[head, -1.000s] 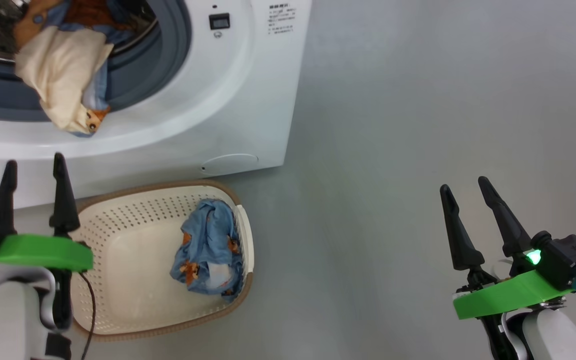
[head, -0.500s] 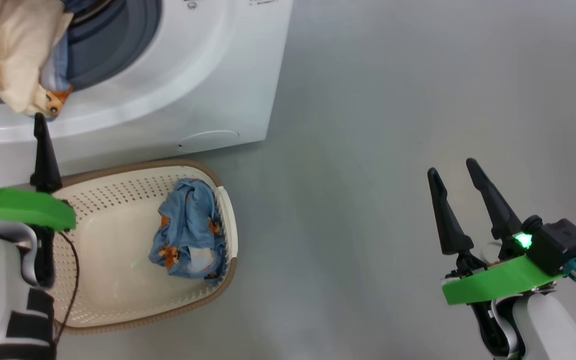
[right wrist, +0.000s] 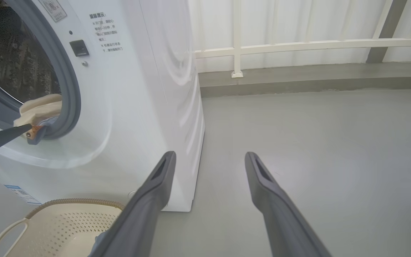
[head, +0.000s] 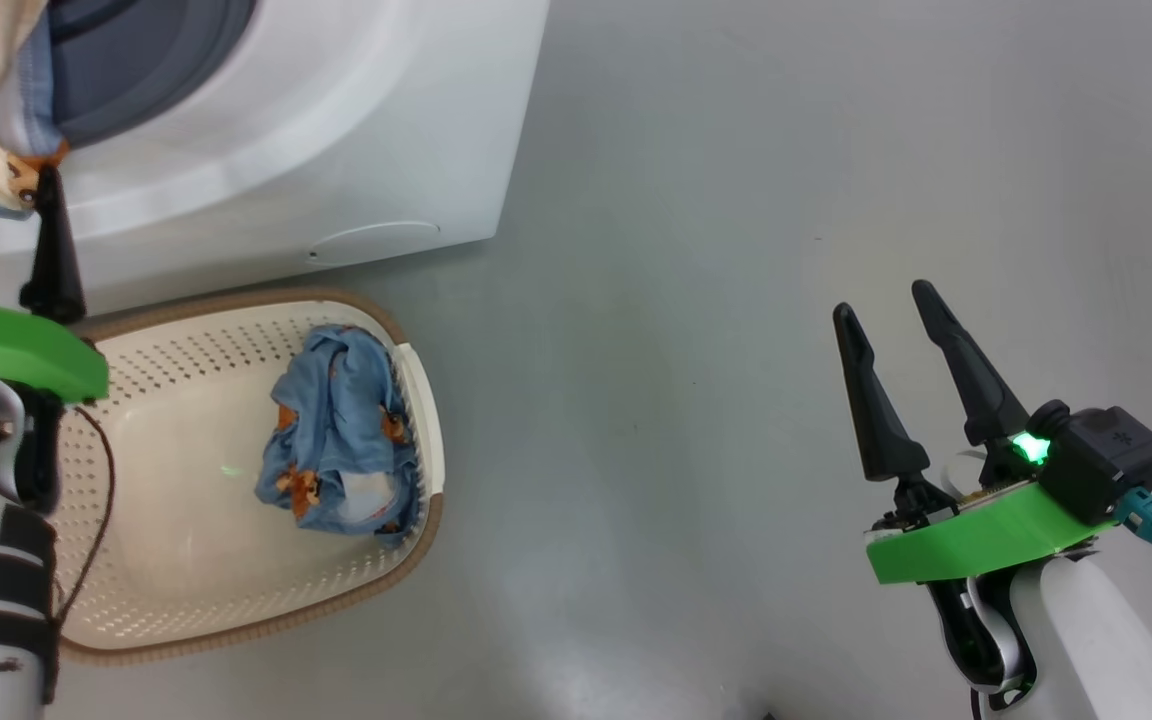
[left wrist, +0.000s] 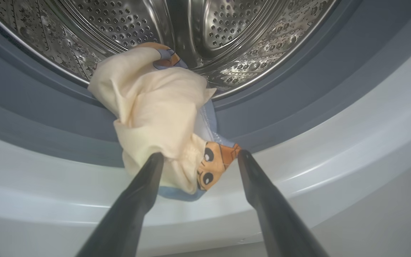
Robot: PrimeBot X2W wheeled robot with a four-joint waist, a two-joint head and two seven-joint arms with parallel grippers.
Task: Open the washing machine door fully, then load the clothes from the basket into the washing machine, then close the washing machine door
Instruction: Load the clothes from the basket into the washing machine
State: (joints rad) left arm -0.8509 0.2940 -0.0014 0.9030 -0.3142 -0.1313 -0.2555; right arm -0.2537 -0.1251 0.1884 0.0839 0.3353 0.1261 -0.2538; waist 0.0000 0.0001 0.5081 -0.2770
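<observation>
**A:** Start with the big things. What is there?

**B:** A grey floor (head: 736, 200), and the white washing machine (head: 336, 130) standing on it. Its steel drum (left wrist: 227, 35) is exposed inside the grey rubber ring (left wrist: 298, 89).

**A:** And the basket?

**B:** The basket (head: 186, 540) sits on the floor just in front of the machine, below the round flap (head: 376, 240). It is cream with a brown rim.

**A:** Where are the clothes?

**B:** They are in two places. A cream piece (left wrist: 155, 117) with blue edges and an orange cartoon face hangs out of the drum. It drapes over the rubber ring and its lower end dangles against the white front. A blue bundle (head: 336, 440) printed with orange animals lies in the basket, against the wall on the robot's right. The rest of the basket's bottom is bare.

**A:** What about the left end effector?

**B:** The left end effector (left wrist: 200, 154) is up at the mouth of the machine and released, with its fingers spread wide. The dangling end of the cream piece is between the two tips. One tip overlaps the fabric and the other is just beside the orange corner. I cannot tell whether either one touches it, and it is not clamped.

**A:** And the right one?

**B:** The right end effector (head: 881, 300) is also released. It is over bare floor, well apart from the basket, and there is nothing between its fingers.
</observation>
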